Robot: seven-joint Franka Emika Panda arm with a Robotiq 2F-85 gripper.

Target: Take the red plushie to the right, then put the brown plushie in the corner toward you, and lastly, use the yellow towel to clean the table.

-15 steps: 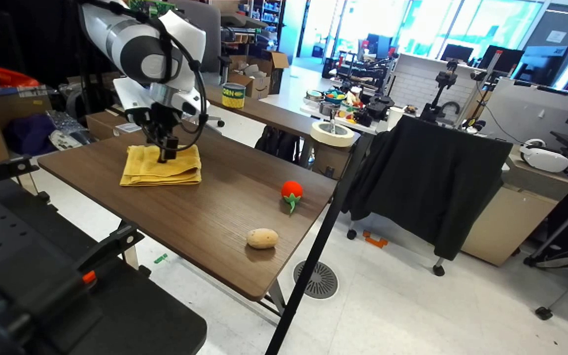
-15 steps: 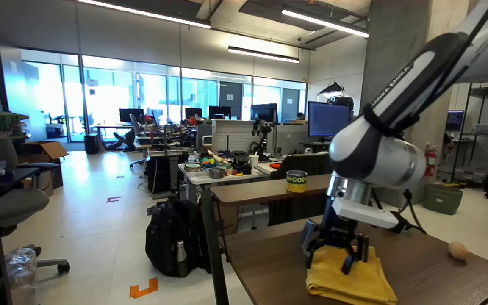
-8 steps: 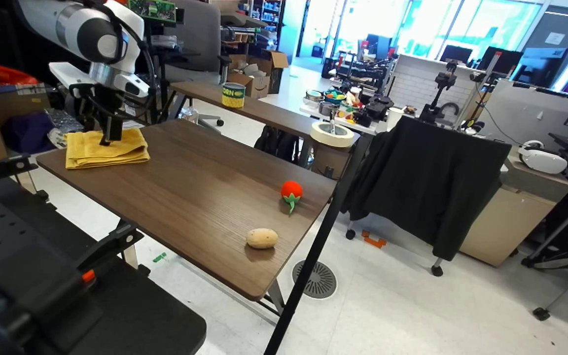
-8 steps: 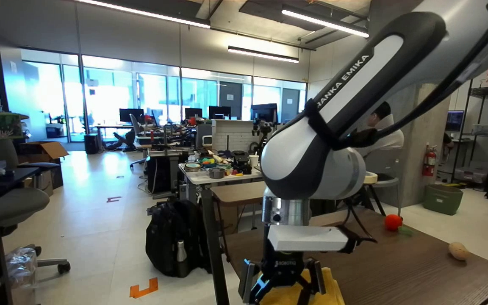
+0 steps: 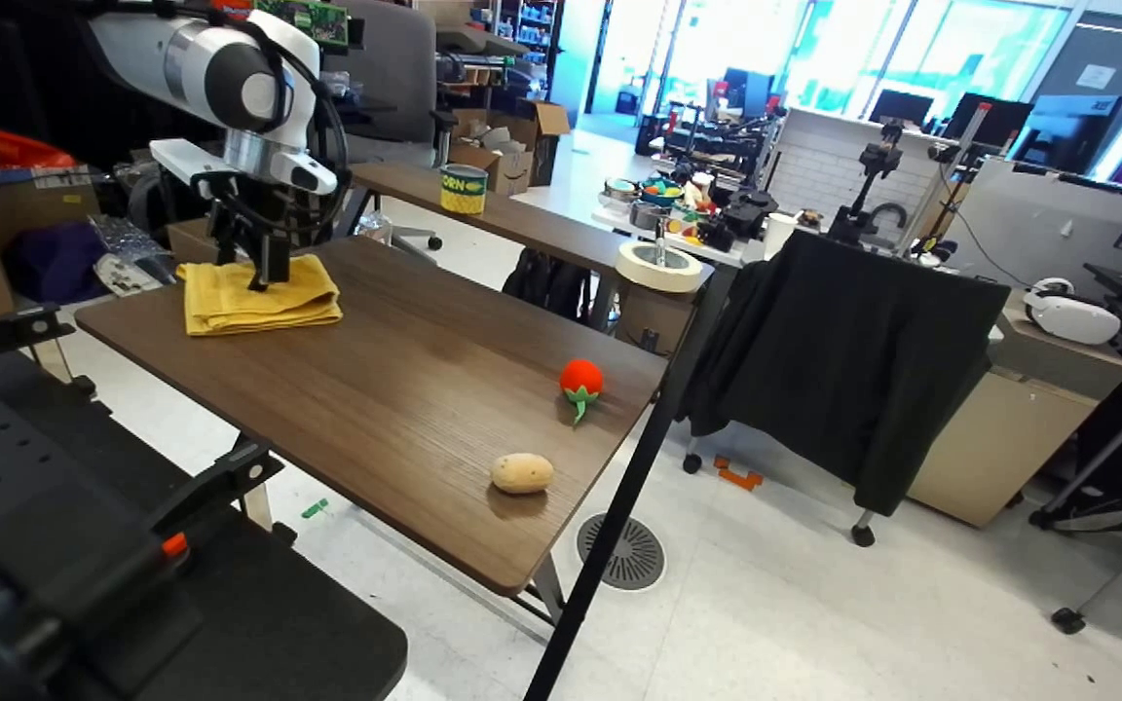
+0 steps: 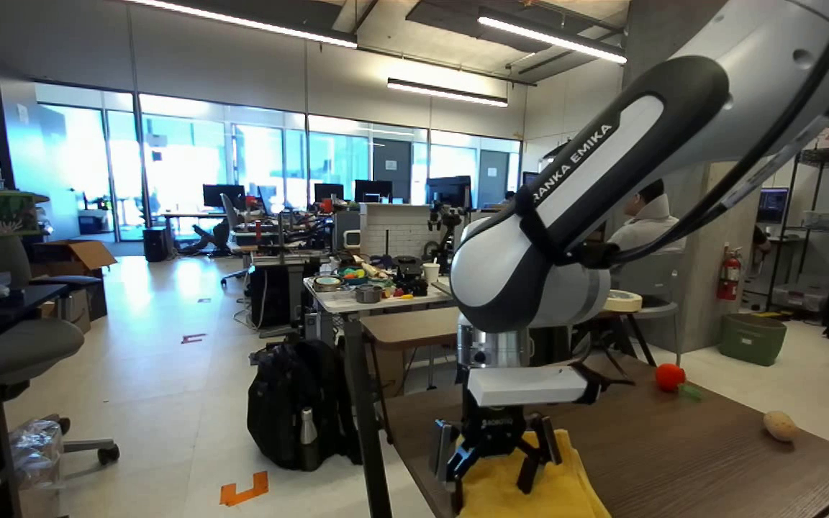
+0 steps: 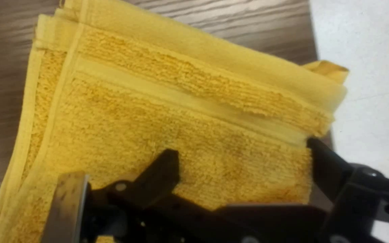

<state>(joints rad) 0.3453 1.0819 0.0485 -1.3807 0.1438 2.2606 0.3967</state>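
A folded yellow towel [image 5: 293, 302] lies near the far left end of the brown table [image 5: 395, 370]. It also shows in an exterior view [image 6: 529, 503] and fills much of the wrist view [image 7: 123, 128]. My gripper [image 6: 490, 488] points down with its fingers spread and its tips at the towel's top. In the wrist view the gripper [image 7: 243, 152] has one fingertip on the towel and one at its edge, with towel between them. The red plushie [image 5: 581, 376] with a green stem lies near the table's right end. The brown plushie [image 5: 522, 473] lies at the near right corner.
A second narrow table [image 5: 532, 224] stands behind, bearing a corn can [image 5: 464, 191] and a roll of tape [image 5: 659, 266]. A black case [image 5: 162, 545] stands along the near side. A dark post [image 5: 619, 506] rises beside the table's right end.
In an exterior view, my gripper and the towel slide left together, then come partway back right. The fingers stay spread. The table and plushies shift very slightly.
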